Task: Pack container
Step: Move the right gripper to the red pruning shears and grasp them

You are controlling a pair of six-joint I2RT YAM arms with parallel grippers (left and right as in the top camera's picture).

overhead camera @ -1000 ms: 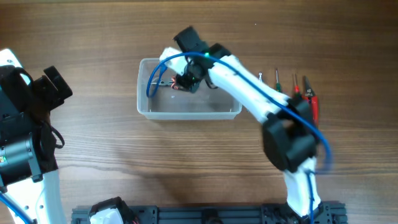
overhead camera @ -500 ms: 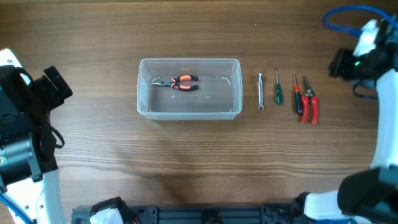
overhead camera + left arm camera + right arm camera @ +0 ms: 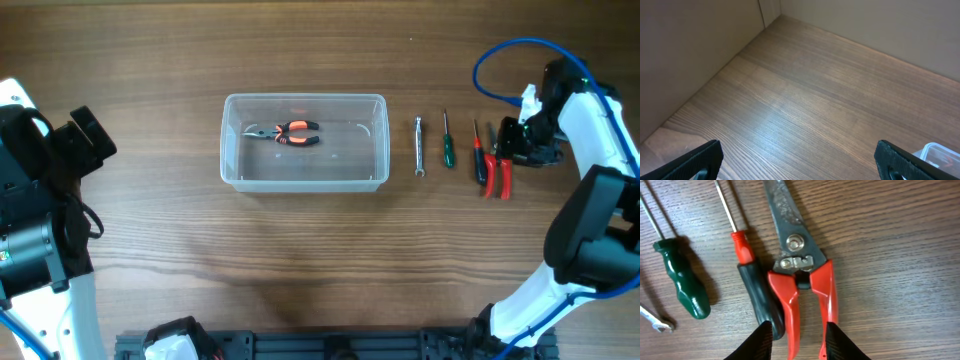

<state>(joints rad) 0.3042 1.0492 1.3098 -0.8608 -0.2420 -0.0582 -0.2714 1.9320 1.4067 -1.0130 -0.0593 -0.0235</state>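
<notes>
The container (image 3: 231, 176) is a clear plastic tub left of the table's centre, and a corner of it shows in the left wrist view (image 3: 941, 151). Orange-handled pliers (image 3: 291, 133) lie inside it. My right gripper (image 3: 515, 146) is open, just above the red-handled snips (image 3: 501, 172). In the right wrist view its fingers (image 3: 800, 342) straddle the ends of the snips' red handles (image 3: 790, 302). My left gripper (image 3: 88, 140) is open and empty at the left edge, over bare wood (image 3: 800, 165).
Right of the container lie a small wrench (image 3: 419, 147), a green screwdriver (image 3: 447, 146) and a red-and-black screwdriver (image 3: 479, 156). In the right wrist view the black handle (image 3: 757, 290) touches the snips' left handle, with the green handle (image 3: 685, 282) further left.
My right arm left the pliers in the container, swung out to the far right, then came down over the red snips. The left arm has not moved.
</notes>
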